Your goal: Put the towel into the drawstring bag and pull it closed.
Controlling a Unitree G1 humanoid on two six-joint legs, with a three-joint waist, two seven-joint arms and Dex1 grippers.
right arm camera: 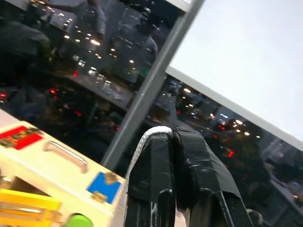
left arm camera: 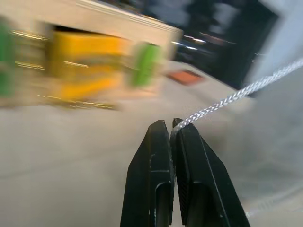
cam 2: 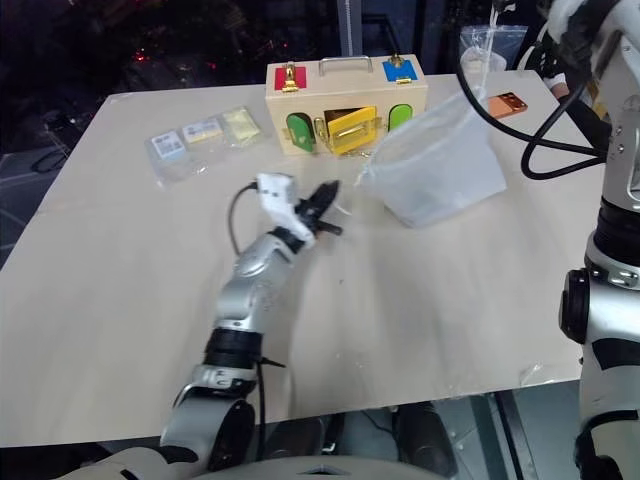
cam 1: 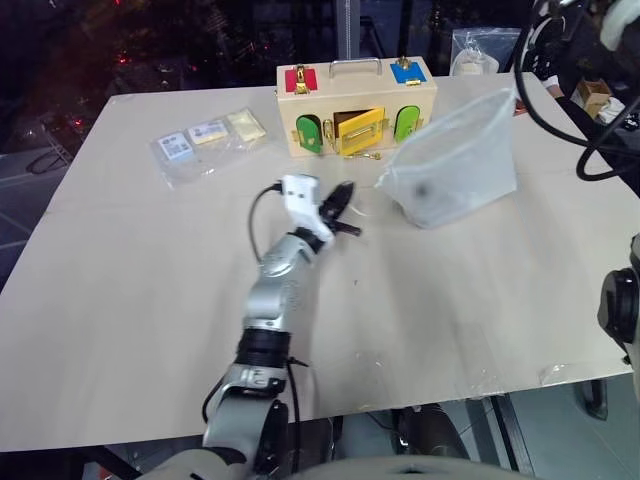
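Bag: the drawstring bag (cam 1: 452,165) hangs over the table (cam 1: 150,300), in front of the wooden box (cam 1: 355,105); the towel looks like a dark blur inside
Left gripper (left arm camera: 171,126): pinched shut on the white cord (left arm camera: 236,94)
Right gripper (right arm camera: 173,135): squeezed on the cord, high up
Pull: cord runs sideways from bag to left gripper
Room: lots of bare table on the left

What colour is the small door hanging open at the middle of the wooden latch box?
Yellow. The door on the wooden latch box shows best in the left eye view.
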